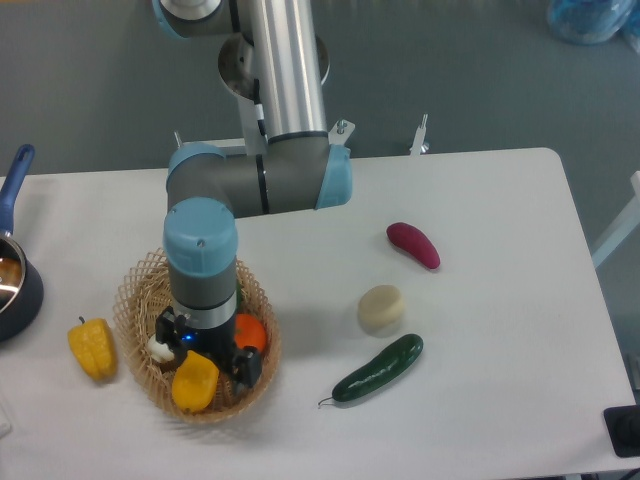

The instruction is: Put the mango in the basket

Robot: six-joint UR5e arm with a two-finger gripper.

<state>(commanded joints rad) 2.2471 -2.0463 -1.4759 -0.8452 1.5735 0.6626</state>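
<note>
Here the gripper (207,362) has released the mango (196,381) inside the basket (133,300) (orange (250,332) alongside).

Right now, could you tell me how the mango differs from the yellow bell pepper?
The mango sits inside the basket, under the gripper; the bell pepper lies on the table, just left of the basket. The mango looks smooth, the bell pepper ridged and lobed. Both are yellow and of similar size.
</note>
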